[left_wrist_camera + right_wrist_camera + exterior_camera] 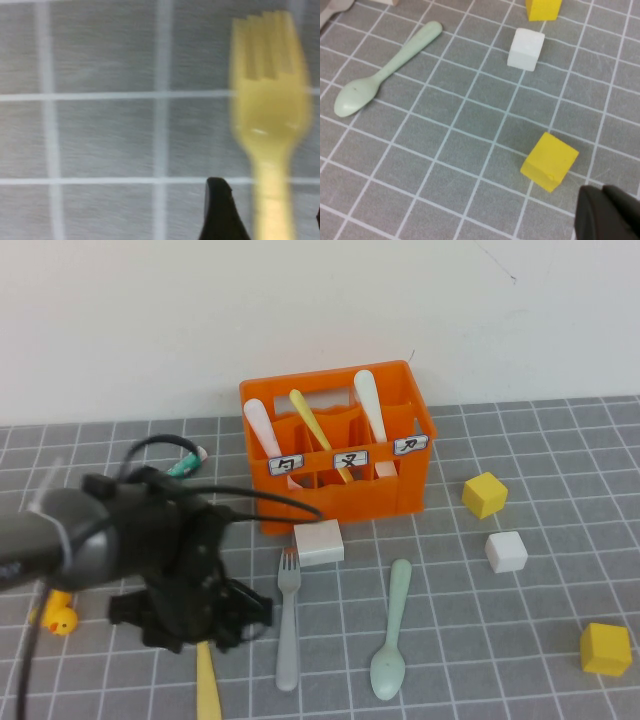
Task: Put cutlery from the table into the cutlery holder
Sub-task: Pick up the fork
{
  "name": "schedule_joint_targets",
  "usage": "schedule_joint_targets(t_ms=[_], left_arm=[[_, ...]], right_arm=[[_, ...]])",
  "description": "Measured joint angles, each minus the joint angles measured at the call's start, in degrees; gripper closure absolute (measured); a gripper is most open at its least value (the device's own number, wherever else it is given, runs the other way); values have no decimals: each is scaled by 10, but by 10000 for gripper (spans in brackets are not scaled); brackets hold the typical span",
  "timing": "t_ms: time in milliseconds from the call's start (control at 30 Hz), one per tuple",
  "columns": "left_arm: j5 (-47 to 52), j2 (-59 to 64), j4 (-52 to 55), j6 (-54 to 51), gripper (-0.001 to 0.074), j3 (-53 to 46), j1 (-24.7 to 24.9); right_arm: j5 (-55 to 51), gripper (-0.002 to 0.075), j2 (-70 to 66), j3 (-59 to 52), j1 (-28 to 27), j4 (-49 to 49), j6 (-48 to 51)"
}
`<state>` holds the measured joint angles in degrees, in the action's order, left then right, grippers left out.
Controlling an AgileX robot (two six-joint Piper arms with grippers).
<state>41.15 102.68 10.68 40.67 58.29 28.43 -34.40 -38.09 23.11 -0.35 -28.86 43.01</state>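
Observation:
The orange cutlery holder [335, 485] stands at the back of the table [450, 600] with a pink, a white and a yellow utensil upright in it. A grey fork [288, 625] and a mint-green spoon [392, 632] [385, 75] lie in front of it. A yellow fork [270, 115] lies to their left, with its handle end [207, 688] poking out from under my left arm. My left gripper [203, 632] [270, 215] hangs open low over that fork, one black finger [220, 212] on each side of the handle with gaps showing. My right gripper [607, 215] is shut and empty, beside a yellow cube [550, 161].
A white block [319, 542] lies against the crate's front. To the right sit a yellow cube [485, 494], a white cube [506, 551] and another yellow cube [605, 648]. A rubber duck [58, 618] sits at the far left.

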Motion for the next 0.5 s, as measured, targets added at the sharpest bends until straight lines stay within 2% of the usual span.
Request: schedule_joint_targets(t_ms=[200, 500], left_arm=[[-30, -2, -3, 30, 365, 0, 56], [1, -3, 34, 79, 365, 0, 60]], right_arm=[[0, 729, 0, 0, 0, -1, 0], [0, 729, 0, 0, 0, -1, 0]])
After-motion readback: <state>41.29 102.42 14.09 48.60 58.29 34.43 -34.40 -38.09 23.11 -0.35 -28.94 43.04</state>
